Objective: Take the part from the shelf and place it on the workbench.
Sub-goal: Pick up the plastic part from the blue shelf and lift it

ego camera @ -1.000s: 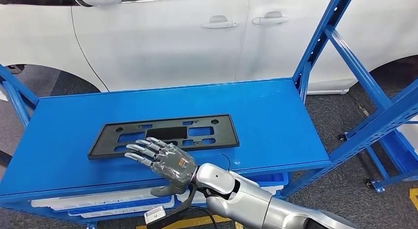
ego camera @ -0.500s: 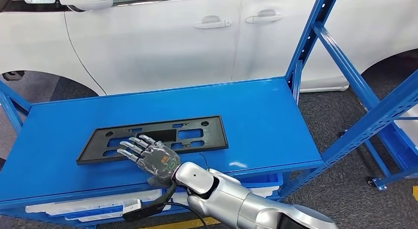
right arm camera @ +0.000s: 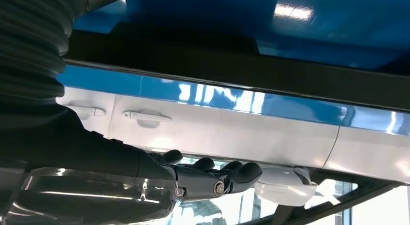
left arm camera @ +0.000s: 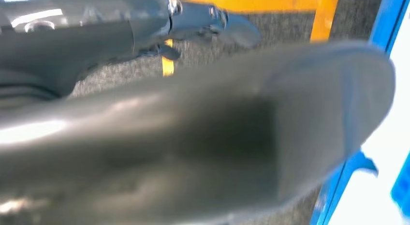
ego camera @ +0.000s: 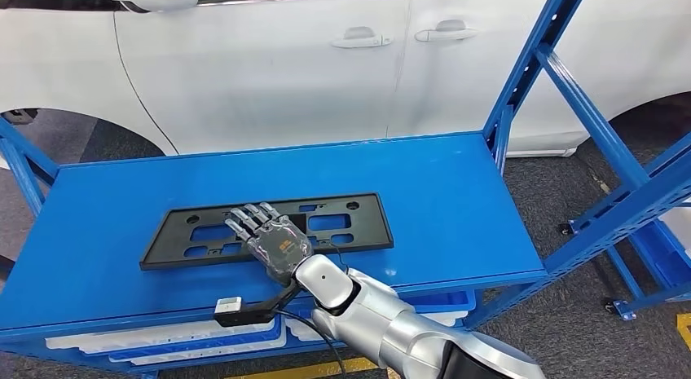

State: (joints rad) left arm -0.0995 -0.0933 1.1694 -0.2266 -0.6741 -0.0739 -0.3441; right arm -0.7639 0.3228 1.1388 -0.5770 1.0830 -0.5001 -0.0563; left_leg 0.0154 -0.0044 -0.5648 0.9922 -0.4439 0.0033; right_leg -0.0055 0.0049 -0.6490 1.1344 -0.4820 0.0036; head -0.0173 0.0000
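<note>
The part is a flat black plastic plate (ego camera: pixel 346 224) with rectangular cut-outs, lying flat on the blue shelf top (ego camera: pixel 440 191). My right hand (ego camera: pixel 273 236) reaches in from below and hovers over the plate's left-middle, fingers stretched out and slightly apart, holding nothing. In the right wrist view the plate (right arm camera: pixel 217 60) is a dark band on the blue surface, and the dark fingers (right arm camera: pixel 212 179) stand clear of it with a gap between. My left hand (left arm camera: pixel 217 138) is a blurred grey mass close to its camera, above dark floor.
A white car (ego camera: pixel 269 61) stands right behind the shelf. Slanted blue uprights (ego camera: pixel 530 77) rise at the shelf's right end, with more blue framing (ego camera: pixel 635 191) beyond. Below the top, a lower tier holds white parts in blue trays (ego camera: pixel 163 338).
My right hand has moved forward from the plate's front edge to over its middle, and its fingers now point away from me instead of leftward. The camera shifted slightly.
</note>
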